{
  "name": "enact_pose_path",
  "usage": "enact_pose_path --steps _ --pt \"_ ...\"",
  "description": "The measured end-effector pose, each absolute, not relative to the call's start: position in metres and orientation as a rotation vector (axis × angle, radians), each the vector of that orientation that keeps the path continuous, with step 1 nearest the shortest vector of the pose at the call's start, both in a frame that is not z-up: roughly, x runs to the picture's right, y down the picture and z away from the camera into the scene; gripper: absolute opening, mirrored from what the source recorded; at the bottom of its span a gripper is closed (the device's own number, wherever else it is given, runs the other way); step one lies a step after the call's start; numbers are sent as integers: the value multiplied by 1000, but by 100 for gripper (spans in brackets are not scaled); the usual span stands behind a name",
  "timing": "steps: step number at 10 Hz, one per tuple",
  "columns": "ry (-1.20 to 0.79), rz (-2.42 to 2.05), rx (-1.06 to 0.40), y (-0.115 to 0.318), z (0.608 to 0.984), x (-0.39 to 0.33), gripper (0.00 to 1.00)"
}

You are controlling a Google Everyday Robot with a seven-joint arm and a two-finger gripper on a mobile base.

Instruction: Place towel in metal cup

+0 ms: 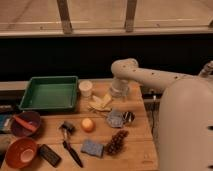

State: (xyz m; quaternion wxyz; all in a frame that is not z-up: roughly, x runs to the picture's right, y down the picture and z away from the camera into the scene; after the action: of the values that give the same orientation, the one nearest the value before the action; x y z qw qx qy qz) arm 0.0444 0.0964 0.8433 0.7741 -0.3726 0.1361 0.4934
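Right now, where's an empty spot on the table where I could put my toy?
Bare wood shows at the near right corner beside the grapes, and between the green tray and the brush. The middle is crowded: towel, metal cup, orange, with the gripper hanging just behind them.

The counter is seen as matt, slatted wood. The tray is rendered in smooth green plastic. The towel is shown as soft grey cloth, beside the glossy metal cup. The gripper, cased in smooth white plastic, is held over the counter's far side.
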Motion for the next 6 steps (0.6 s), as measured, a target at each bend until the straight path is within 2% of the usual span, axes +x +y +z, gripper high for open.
enact_pose_path --steps 6 --pt "413 1078 -779 126 864 70 80"
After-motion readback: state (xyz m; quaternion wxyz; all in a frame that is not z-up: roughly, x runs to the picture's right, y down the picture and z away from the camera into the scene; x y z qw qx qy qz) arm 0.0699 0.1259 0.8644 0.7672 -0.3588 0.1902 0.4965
